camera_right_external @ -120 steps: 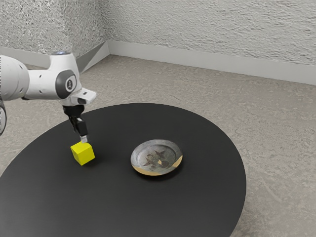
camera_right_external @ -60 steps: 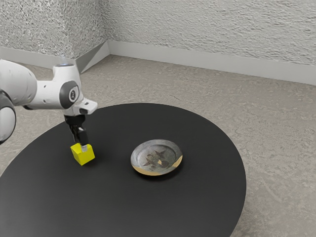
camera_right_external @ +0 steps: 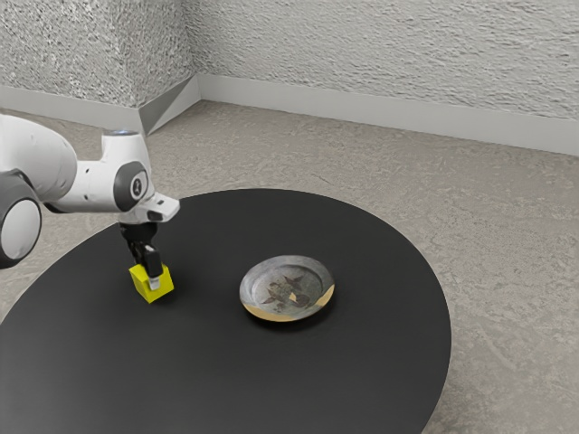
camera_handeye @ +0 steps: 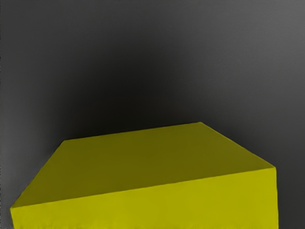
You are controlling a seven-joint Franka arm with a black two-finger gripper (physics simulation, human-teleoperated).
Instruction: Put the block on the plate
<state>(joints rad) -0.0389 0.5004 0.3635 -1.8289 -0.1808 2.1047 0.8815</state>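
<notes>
The yellow block sat on the dark worktop, the hand lowered about it. How far the hand was open, and whether it had any grip, could not be told from this angle. The block was judged light, stiff and hardy, best taken by opposite flat sides, low and square. The shallow plate lay well apart, its raised rim and patterned centre exposed.

Here in the exterior view, our claw masks part of the block! Frame edges chop our arm at nine o'clock, the surface from six to eight; our wrist view crops the block too!
</notes>
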